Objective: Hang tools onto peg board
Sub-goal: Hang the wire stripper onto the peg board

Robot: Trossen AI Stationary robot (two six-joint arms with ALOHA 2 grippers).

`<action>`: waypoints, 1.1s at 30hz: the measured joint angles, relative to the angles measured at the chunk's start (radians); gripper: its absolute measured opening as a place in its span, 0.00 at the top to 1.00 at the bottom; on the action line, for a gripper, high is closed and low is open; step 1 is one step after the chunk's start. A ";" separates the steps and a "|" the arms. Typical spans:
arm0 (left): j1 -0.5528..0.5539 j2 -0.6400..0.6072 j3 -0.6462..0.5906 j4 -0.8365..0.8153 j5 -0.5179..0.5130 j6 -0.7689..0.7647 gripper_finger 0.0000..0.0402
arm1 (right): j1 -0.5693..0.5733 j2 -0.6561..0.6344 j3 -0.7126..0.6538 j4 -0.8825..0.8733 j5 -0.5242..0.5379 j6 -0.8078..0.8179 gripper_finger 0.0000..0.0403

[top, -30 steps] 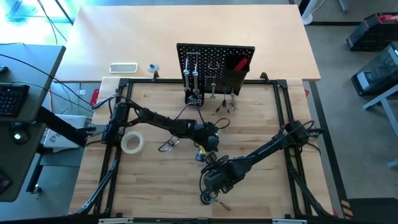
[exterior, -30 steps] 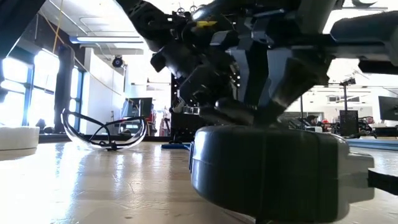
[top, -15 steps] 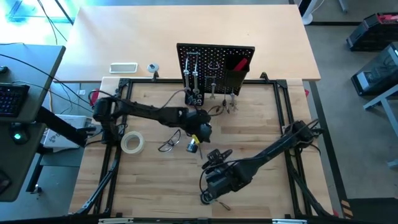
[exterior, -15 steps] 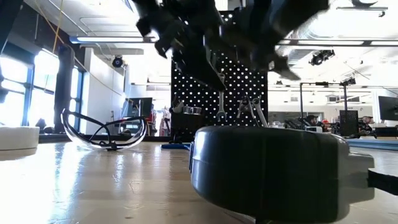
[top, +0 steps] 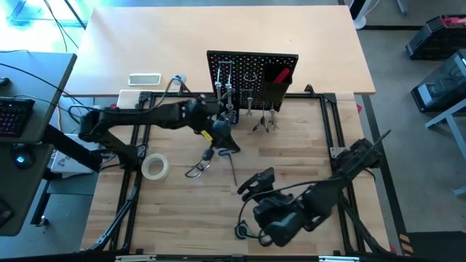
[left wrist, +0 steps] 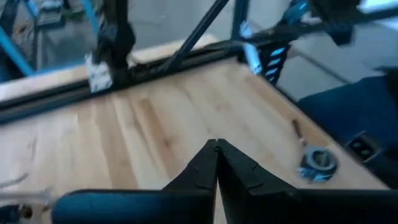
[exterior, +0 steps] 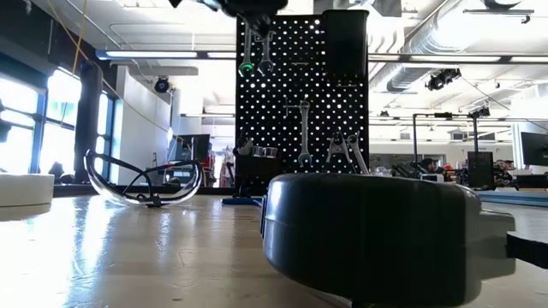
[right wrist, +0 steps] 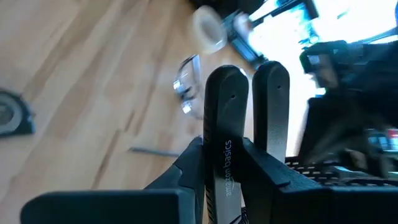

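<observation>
The right gripper (top: 256, 182), high over the near table, clamps stiff, fairly heavy black-handled pliers (right wrist: 245, 118) by their grippy handles, well apart from the peg board (top: 253, 73), beside which the left gripper (top: 220, 136) hovers shut and empty.

Low view: dark round housing (exterior: 377, 235) up close hides table behind, cut at bottom edge. Peg board (exterior: 301, 94) top visible. Left wrist view blurred.
</observation>
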 joint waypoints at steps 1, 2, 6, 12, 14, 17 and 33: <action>0.004 -0.007 0.000 0.004 0.025 -0.001 1.00 | 0.012 -0.011 0.007 0.000 0.027 -0.002 0.85; 0.006 -0.013 0.000 0.009 0.050 -0.004 1.00 | 0.022 -0.022 0.011 0.004 0.053 -0.007 0.85; 0.009 -0.002 0.000 0.031 0.160 -0.016 1.00 | 0.066 -0.059 0.013 0.023 0.158 -0.033 0.85; -0.014 0.112 0.000 0.095 0.206 -0.031 1.00 | 0.118 -0.081 0.014 0.029 0.276 -0.072 0.85; -0.019 0.163 0.000 0.131 0.206 -0.054 1.00 | 0.130 -0.084 0.013 0.024 0.300 -0.075 0.85; -0.019 0.229 0.000 0.157 0.212 -0.080 1.00 | 0.151 -0.097 0.013 0.013 0.327 -0.074 0.85; 0.087 -0.060 -0.001 -0.119 0.110 0.000 1.00 | 0.306 -0.242 0.013 -0.275 0.455 0.251 0.85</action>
